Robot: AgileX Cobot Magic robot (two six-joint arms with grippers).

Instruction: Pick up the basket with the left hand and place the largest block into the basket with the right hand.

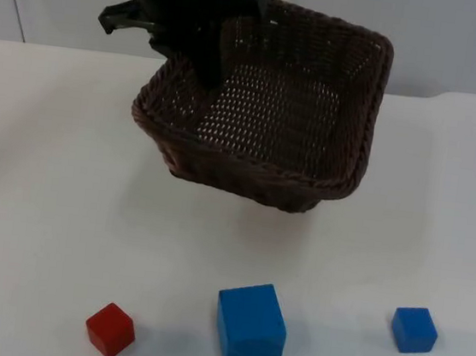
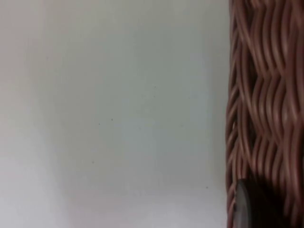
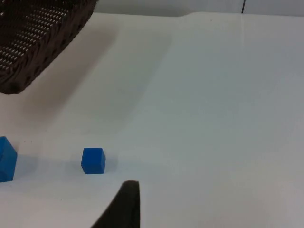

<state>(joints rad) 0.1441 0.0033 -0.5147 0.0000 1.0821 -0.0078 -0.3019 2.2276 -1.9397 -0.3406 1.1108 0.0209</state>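
Observation:
A dark brown wicker basket (image 1: 271, 117) hangs tilted above the back of the table. My left gripper (image 1: 205, 73) is shut on its left rear rim, and the weave (image 2: 266, 95) runs close beside its fingertip (image 2: 242, 209). The largest block, a blue cube (image 1: 250, 327), rests near the front edge, also visible as the blue cube (image 3: 5, 159). A small blue block (image 1: 414, 329) lies to its right and a small red block (image 1: 110, 330) to its left. My right gripper (image 3: 124, 209) hovers over the table on the right, short of the small blue block (image 3: 93, 160). The basket (image 3: 38, 42) holds nothing.
The white table (image 1: 39, 190) stretches bare between the basket and the row of blocks. A grey partition wall (image 1: 460, 40) closes the back. The basket's shadow (image 3: 85, 80) falls on the table beneath it.

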